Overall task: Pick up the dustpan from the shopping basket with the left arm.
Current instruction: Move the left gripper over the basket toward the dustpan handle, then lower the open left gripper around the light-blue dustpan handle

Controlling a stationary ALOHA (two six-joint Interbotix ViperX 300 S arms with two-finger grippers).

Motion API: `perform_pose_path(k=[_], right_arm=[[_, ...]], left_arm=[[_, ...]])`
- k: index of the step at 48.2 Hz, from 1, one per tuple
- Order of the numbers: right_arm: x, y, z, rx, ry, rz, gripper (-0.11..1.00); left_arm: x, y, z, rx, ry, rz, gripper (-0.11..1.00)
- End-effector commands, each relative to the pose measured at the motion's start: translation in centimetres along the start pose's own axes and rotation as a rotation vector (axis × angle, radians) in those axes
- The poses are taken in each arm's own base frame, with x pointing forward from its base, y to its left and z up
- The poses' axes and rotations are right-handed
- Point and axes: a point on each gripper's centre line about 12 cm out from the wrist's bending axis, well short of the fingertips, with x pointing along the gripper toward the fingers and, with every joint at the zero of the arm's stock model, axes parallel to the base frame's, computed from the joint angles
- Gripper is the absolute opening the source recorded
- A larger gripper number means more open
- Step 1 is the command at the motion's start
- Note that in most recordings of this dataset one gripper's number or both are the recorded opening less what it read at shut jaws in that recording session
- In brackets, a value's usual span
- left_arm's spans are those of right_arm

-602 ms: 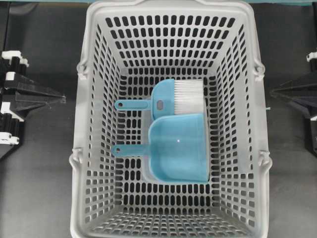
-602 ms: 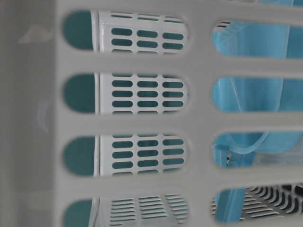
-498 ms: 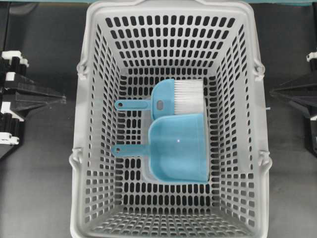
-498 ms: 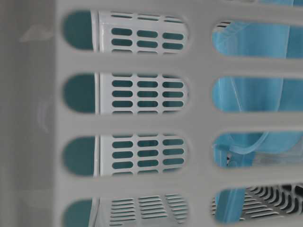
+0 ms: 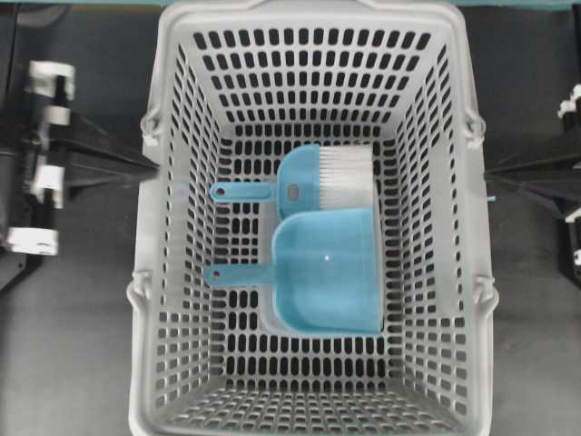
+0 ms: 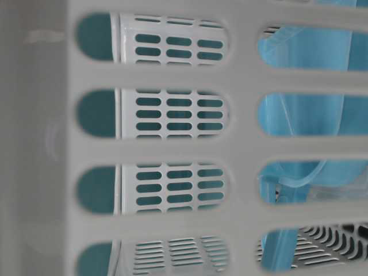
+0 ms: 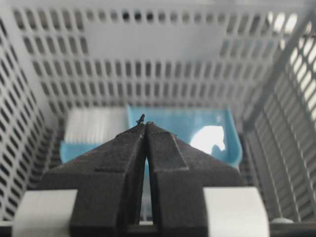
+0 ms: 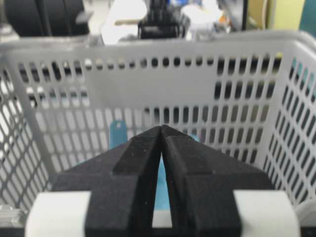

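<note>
dustpan [image 5: 329, 272] lies flat on the floor of the basket [image 5: 313, 27], its thin handle pointing toward the left arm's side, an easy part to pinch. brush [image 5: 322, 178] sits just beside it, touching its back edge. left end effector [image 7: 145, 126] is closed and empty, outside the basket wall; right end effector [image 8: 161, 129] likewise closed, empty.

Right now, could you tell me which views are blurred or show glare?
Table-level view: the shopping basket wall fills the frame, soft and out of focus. Left wrist view: a bright glare patch sits on the dustpan. Overhead view: the left end effector shows motion blur. Right wrist view: background beyond the rim is blurred.
</note>
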Motion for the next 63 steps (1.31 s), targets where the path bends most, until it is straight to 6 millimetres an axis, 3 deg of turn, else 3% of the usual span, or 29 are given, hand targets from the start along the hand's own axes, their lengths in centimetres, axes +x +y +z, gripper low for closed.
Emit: perform_pose_path(k=[1,18,22,27,32,35,40,44,63], right_arm=[[0.1,0.0,1.4,0.003,0.020,-0.001,0.00],[0.0,0.3,2.1,-0.001,0.069,0.010,0.03],[-0.1,0.3,2.1,0.000,0.071,0.013,0.16],[-0.1,0.5,2.2,0.002,0.063,0.019,0.47],[-0.2,0.5,2.5,0.004,0.050,0.019,0.74],[-0.3,0.5,2.6,0.004,0.047,0.020,0.82],[-0.5,0.5,2.7,0.005,0.039,0.020,0.80],[-0.5,0.5,2.7,0.019,0.037,0.020,0.78],[-0.5,0.5,2.4,0.051,0.047,0.019,0.78]], left_arm=[[1.0,-0.8,1.6,0.019,0.087,-0.019,0.00],[6.0,-1.9,2.0,0.037,0.354,-0.034,0.00],[6.8,-2.0,1.9,0.038,0.400,-0.032,0.00],[7.6,-2.0,1.6,0.033,0.467,-0.024,0.03],[8.5,-2.1,0.9,0.026,0.544,-0.017,0.28],[9.1,-2.2,0.6,0.030,0.581,-0.019,0.47],[10.4,-2.9,-0.2,0.033,0.633,-0.027,0.76],[11.5,-3.6,-1.6,0.040,0.683,-0.036,0.89],[16.2,-4.8,-7.8,0.014,0.873,-0.016,0.89]])
